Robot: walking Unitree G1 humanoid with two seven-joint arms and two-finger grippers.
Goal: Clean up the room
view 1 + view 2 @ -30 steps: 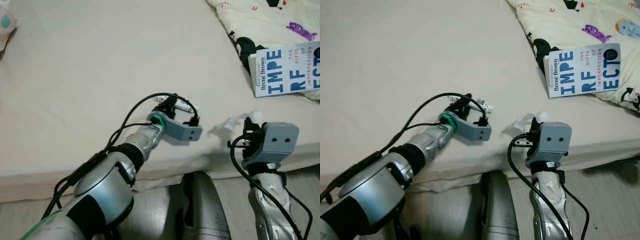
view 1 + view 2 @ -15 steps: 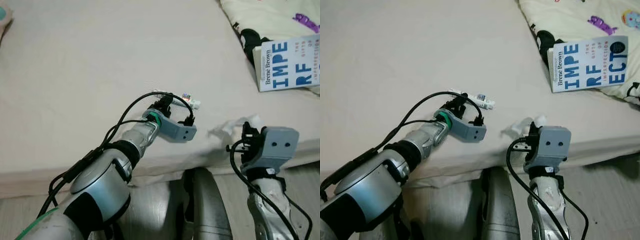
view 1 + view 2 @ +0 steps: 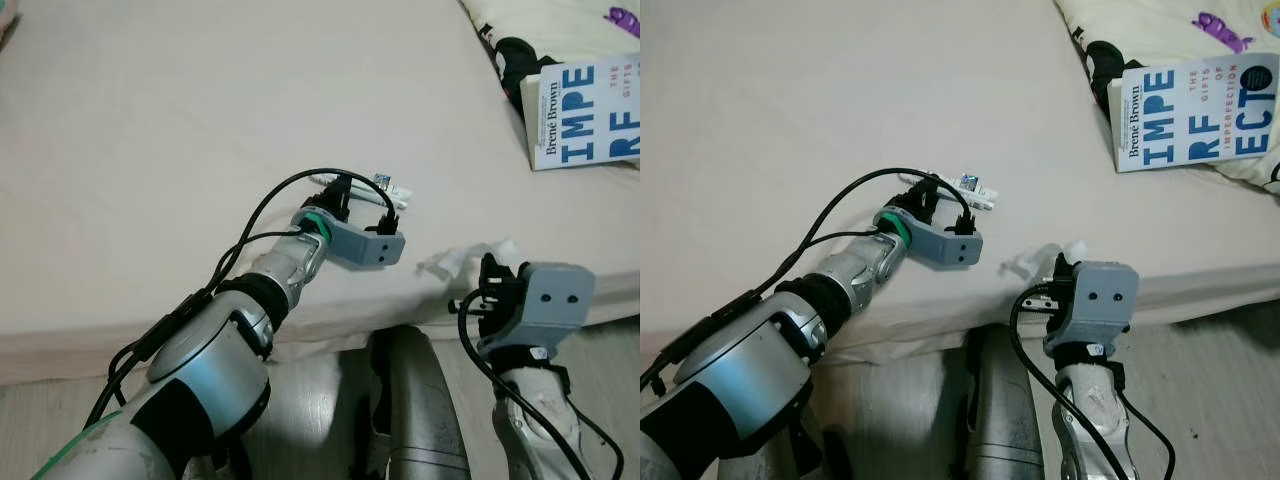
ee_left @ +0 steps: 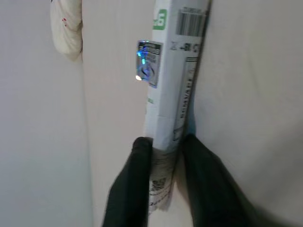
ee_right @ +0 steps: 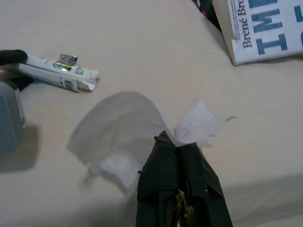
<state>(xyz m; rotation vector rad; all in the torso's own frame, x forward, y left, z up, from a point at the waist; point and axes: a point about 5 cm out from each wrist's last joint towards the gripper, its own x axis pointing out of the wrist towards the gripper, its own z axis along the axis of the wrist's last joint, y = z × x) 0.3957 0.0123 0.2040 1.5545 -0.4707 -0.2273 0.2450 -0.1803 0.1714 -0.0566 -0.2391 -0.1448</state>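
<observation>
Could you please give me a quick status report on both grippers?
Left gripper shut on the white tube, on the bed. Right gripper shut on the tissue. Book lies clear, far right.

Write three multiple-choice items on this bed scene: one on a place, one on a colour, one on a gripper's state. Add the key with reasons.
1. Where does the book lie?
A. on the floor
B. on the bed, its far end on the patterned blanket
C. in the left gripper

2. What colour are the big letters on its cover?
A. blue
B. red
C. green

3. What is the right gripper doing?
A. hanging open
B. shut on the book
C. shut on a white tissue

Key: 1 B, the book rests at the blanket's edge on the bed; 2 A, the cover is white with blue lettering; 3 C, the right wrist view shows the fingers pinching the tissue, while the left gripper clamps a small white carton.
</observation>
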